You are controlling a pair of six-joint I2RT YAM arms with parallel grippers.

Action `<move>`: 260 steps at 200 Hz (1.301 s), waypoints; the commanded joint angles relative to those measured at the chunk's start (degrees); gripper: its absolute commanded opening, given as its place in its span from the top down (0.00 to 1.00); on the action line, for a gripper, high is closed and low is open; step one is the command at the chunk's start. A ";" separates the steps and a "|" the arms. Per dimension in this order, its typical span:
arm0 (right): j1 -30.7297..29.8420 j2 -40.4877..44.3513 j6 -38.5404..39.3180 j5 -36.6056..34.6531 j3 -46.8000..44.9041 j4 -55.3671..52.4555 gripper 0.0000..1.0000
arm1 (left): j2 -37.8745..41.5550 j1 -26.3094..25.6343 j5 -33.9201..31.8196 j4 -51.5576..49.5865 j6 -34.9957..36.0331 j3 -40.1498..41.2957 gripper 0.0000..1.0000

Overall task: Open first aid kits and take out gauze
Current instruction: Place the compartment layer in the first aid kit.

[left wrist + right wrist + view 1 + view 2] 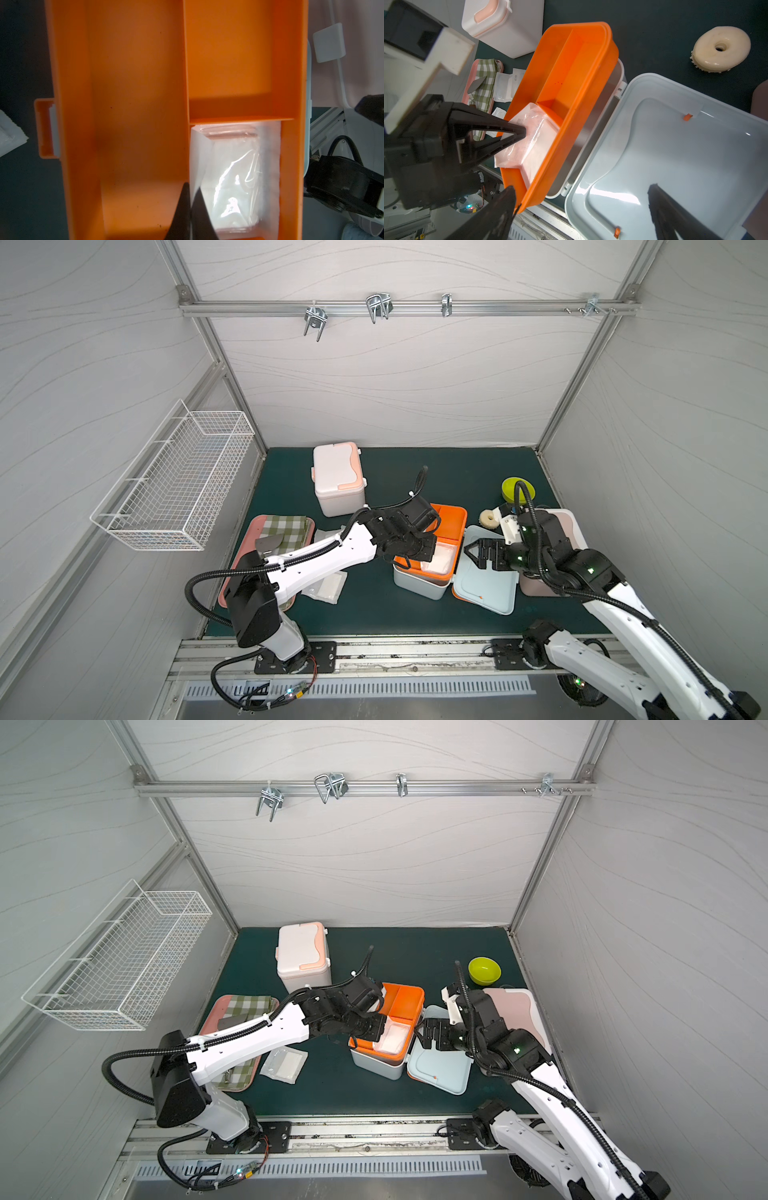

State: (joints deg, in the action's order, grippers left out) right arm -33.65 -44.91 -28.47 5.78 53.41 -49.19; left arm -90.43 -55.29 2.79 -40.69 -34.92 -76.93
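Over the green table, the left tool, shut on the gauze pouch's slick edge, might lose it; the right tool gaped empty.

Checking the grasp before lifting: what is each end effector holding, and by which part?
The left end effector pinches one edge of the gauze pouch in the orange tray. The right end effector is open, holding nothing.

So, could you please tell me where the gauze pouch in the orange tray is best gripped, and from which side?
Pinch the gauze pouch by its thin upturned edge beside the divider, coming from above. It fills its compartment of the orange tray wall to wall, so only that edge stands clear for fingers. The left gripper is shut on it there.
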 commanded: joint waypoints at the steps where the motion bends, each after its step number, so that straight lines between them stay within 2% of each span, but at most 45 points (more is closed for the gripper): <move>1: 0.21 0.03 0.26 0.64 -0.06 0.58 0.01 | -1.51 -0.74 -4.55 0.28 0.26 -1.25 1.00; 44: 0.31 -0.07 0.25 0.76 -0.23 0.60 0.01 | -4.80 -3.17 -12.18 -4.43 1.17 -4.65 1.00; 117: 0.25 0.65 0.35 0.57 -1.11 0.39 0.01 | -7.84 -5.44 -18.99 -10.48 1.72 -9.15 1.00; 260: 0.34 1.58 0.96 0.07 -1.46 -0.55 0.01 | -10.66 -6.15 -17.70 -9.99 1.17 -10.39 1.00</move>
State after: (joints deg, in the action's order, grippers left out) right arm -33.61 -44.12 -28.42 6.24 52.53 -48.95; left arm -100.09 -61.30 -13.72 -51.37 -33.19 -85.38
